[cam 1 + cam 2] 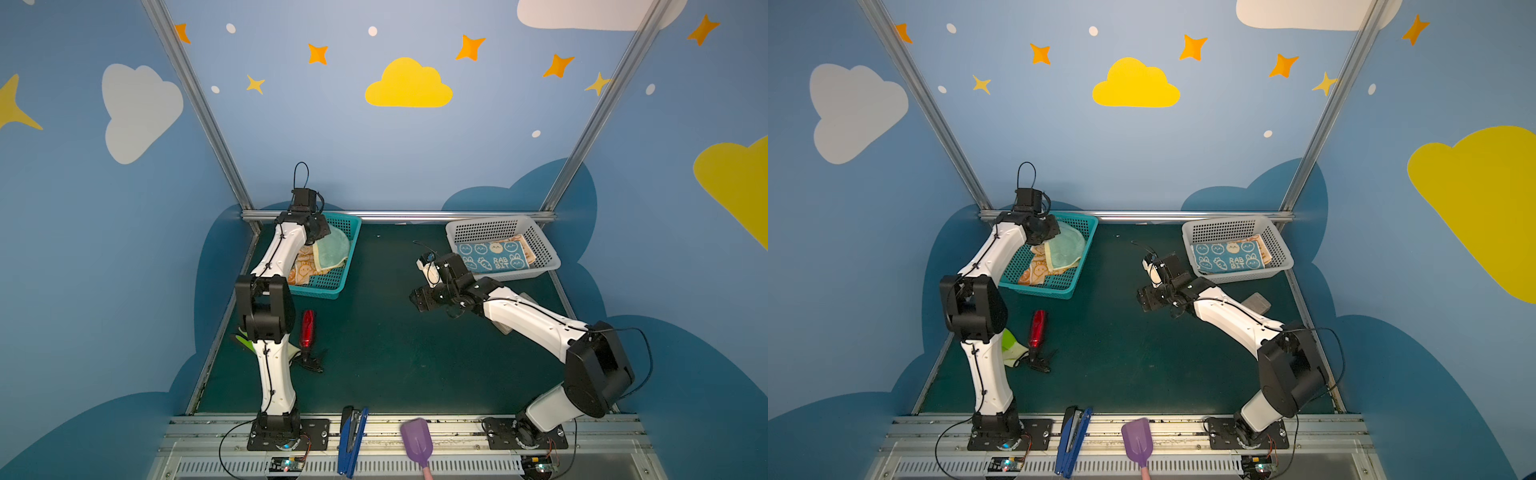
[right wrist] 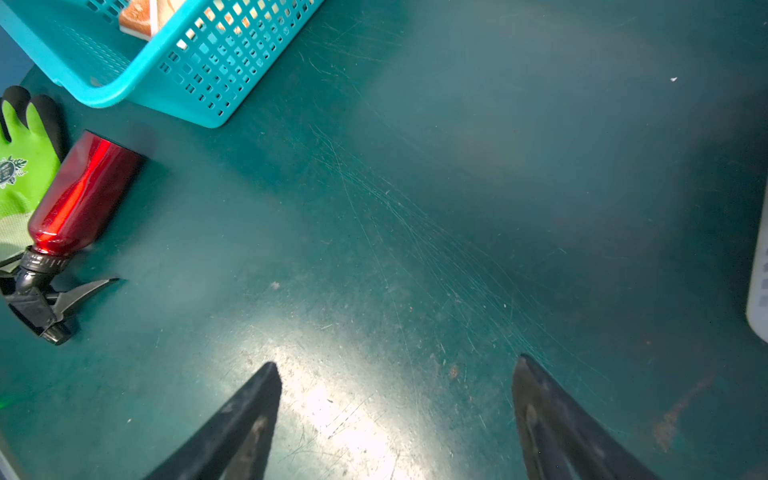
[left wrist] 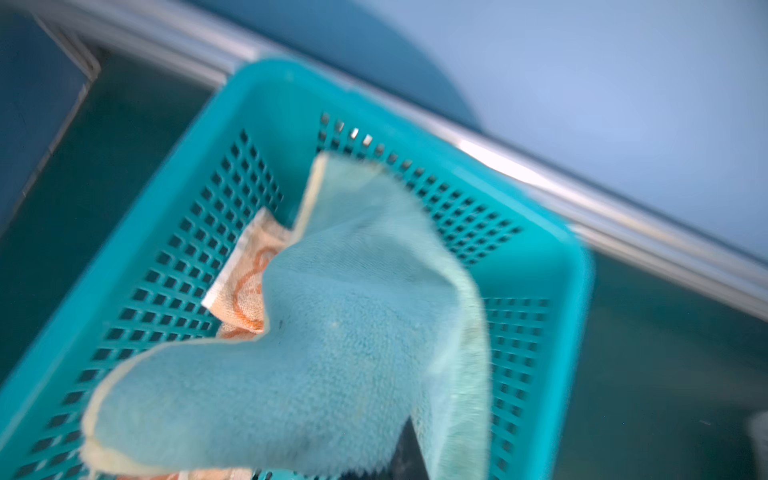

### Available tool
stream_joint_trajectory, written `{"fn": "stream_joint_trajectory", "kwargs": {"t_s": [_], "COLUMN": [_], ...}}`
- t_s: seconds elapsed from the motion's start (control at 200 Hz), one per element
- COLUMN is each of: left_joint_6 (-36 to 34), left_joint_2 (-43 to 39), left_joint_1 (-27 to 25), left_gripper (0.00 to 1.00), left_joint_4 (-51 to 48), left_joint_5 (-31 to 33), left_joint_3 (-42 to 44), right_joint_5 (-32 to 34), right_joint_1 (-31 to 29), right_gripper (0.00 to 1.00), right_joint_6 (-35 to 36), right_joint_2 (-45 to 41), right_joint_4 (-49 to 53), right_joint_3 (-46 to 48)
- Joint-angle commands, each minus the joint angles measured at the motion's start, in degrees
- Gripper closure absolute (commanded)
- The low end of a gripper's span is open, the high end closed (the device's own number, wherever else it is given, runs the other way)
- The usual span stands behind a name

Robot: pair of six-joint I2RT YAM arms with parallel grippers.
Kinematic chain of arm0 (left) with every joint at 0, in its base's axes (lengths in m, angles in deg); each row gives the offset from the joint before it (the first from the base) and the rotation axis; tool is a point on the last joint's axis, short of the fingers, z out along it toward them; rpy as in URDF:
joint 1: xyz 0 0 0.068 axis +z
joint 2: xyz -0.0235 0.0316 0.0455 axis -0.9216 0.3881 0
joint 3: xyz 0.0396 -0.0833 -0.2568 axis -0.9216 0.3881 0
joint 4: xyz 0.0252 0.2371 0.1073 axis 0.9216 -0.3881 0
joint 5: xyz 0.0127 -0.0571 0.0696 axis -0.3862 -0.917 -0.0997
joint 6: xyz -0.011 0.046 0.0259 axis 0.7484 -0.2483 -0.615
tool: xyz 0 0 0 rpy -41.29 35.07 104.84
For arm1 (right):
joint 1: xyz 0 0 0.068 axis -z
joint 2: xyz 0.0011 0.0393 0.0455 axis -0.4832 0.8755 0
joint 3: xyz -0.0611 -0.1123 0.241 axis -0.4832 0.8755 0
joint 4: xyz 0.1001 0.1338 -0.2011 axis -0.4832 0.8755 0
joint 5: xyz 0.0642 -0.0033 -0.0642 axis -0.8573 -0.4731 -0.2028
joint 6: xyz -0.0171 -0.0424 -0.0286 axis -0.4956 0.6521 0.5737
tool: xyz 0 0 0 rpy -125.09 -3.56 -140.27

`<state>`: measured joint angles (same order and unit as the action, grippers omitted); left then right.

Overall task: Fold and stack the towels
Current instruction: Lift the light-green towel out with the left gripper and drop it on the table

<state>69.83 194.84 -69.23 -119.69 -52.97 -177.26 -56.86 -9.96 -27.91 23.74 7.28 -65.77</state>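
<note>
My left gripper (image 1: 319,237) reaches into the teal basket (image 1: 328,283) at the back left and is shut on the mint-green towel (image 1: 332,248). In the left wrist view this towel (image 3: 332,353) hangs raised from the dark jaws (image 3: 409,453), blurred, above the orange rabbit towel (image 3: 245,286) that lies in the basket (image 3: 270,83). The blue rabbit towel (image 1: 490,257) lies folded in the white basket (image 1: 490,228), on top of an orange towel (image 1: 524,245). My right gripper (image 1: 417,299) hovers over the bare mat, open and holding nothing (image 2: 397,365).
A red spray bottle (image 1: 307,328) and a green glove (image 2: 25,166) lie on the mat in front of the teal basket. A grey block (image 1: 1258,303) sits by my right arm. A blue stapler (image 1: 351,440) and a purple scoop (image 1: 415,442) rest on the front rail.
</note>
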Motion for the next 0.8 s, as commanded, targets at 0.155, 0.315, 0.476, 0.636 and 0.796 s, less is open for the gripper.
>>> {"fn": "stream_joint_trajectory", "kwargs": {"t_s": [0.155, 0.315, 0.476, 0.636, 0.796], "left_joint_6": [-6.29, -9.50, -8.79, -6.13, -3.32], "left_joint_2": [-10.89, -16.04, -19.28, -20.52, -19.39], "left_joint_1": [-6.51, -14.46, -21.41, -25.73, -27.68], "left_gripper": [0.96, 0.96, 0.96, 0.96, 0.96], "left_joint_4": [0.97, 0.88, 2.13, 4.61, 5.83], "left_joint_5": [-3.48, -0.82, -3.41, -9.65, -14.14], "left_joint_3": [5.50, 10.35, 14.82, 16.79, 16.61], "right_joint_5": [-0.26, 1.03, 4.53, 9.80, 12.63], "right_joint_1": [-0.61, -0.83, -1.14, -1.18, -1.14], "right_gripper": [0.17, 0.17, 0.17, 0.17, 0.16], "right_joint_6": [-1.20, -1.27, 0.41, 1.53, 3.00], "right_joint_2": [-0.72, -3.09, -8.13, -16.57, -23.23], "right_joint_4": [1.01, -0.02, -1.59, -7.27, -15.46], "right_joint_3": [-1.19, 0.53, 4.14, 11.33, 19.56]}}
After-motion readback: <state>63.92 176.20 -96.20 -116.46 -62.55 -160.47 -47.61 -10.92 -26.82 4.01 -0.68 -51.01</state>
